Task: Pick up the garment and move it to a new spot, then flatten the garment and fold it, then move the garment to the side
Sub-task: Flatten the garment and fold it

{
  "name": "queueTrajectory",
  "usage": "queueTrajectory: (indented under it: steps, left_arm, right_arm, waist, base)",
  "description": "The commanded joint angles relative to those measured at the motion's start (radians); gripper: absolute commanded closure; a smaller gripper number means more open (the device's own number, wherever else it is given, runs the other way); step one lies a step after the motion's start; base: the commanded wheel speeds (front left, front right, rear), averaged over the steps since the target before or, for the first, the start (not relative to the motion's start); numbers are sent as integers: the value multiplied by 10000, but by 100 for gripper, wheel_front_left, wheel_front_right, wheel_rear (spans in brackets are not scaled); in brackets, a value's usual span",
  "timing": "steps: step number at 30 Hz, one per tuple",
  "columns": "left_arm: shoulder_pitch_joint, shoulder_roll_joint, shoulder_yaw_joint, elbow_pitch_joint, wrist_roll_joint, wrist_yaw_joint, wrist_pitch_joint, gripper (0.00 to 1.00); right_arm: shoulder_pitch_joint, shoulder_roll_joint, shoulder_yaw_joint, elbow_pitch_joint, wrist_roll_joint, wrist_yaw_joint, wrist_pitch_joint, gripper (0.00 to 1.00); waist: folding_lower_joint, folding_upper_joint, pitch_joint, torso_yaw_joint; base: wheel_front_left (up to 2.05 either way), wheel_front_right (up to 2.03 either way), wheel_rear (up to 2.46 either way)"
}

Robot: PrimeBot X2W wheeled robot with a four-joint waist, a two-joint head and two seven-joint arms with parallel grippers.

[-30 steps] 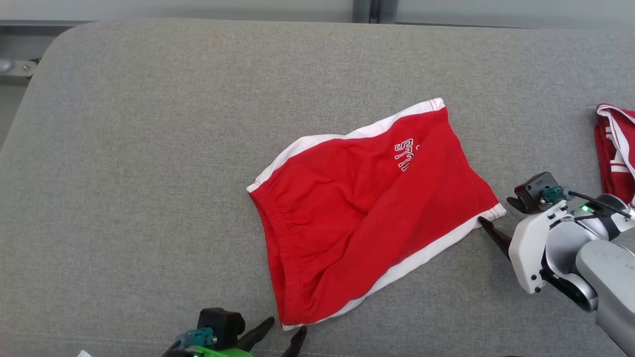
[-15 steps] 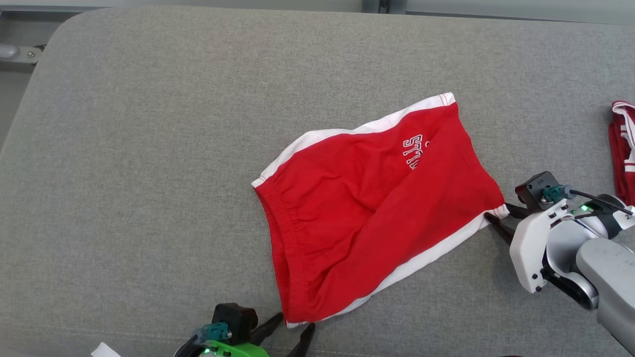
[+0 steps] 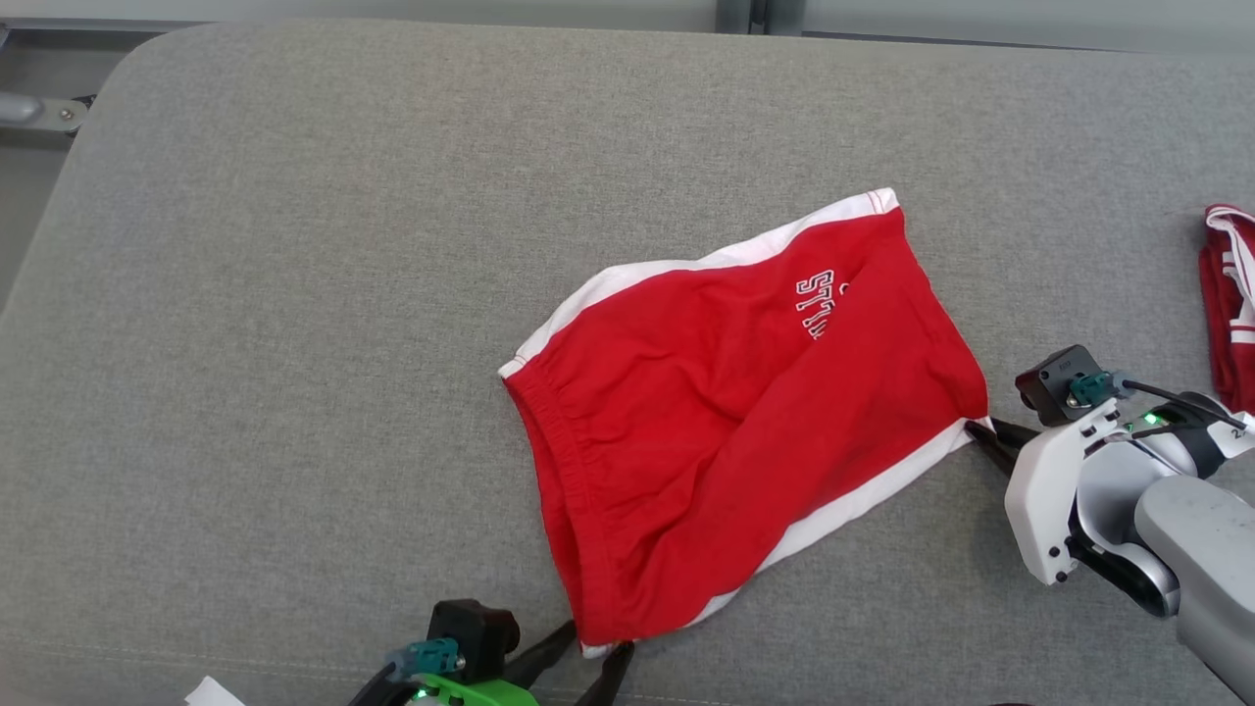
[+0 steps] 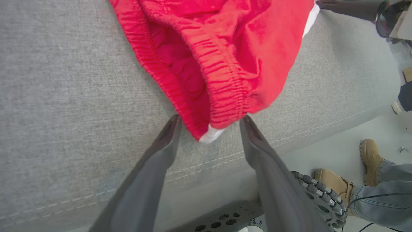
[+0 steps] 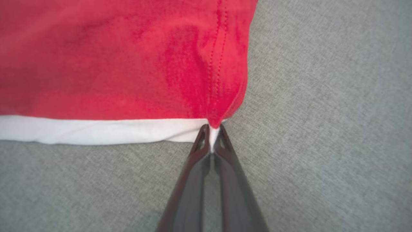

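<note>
While the red shorts (image 3: 726,412) lie spread on the grey cushion (image 3: 294,294), just right of centre in the head view, the R gripper (image 5: 210,129) is pinched tight on their white-trimmed hem corner. L gripper (image 4: 210,120) has jaws wide apart, tips either side of the waistband corner w/o gripping it.

The shorts (image 3: 716,431) are soft matt cloth; the upholstery (image 3: 294,343) is coarse grey weave.
</note>
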Motion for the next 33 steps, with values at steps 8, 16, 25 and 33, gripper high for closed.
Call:
queueTrajectory:
  steps: [8,16,25,33]
  left_arm:
    - [-194,264,-160,2,-398,-50,-41,100]
    - [80,547,170,-573,-1074,-47,47,100]
    - [-13,1322,1148,-3017,-2176,26,687,100]
    - [-3909,2712,2713,-4332,-3783,-36,2386,100]
  right_arm:
    - [-212,-47,239,76,171,-22,-61,100]
    - [-84,-312,133,-767,543,-20,-316,100]
    - [466,-892,-1617,-3266,1784,-20,89,100]
    - [-1061,-123,-4813,-4691,3456,-14,1392,100]
  waist:
    - [0,0,104,-183]
    - [0,0,-83,-538]
    - [0,0,162,-1093]
    - [0,0,1654,-1240]
  base:
    - [0,0,0]
    - [0,0,0]
    - [0,0,0]
    - [0,0,0]
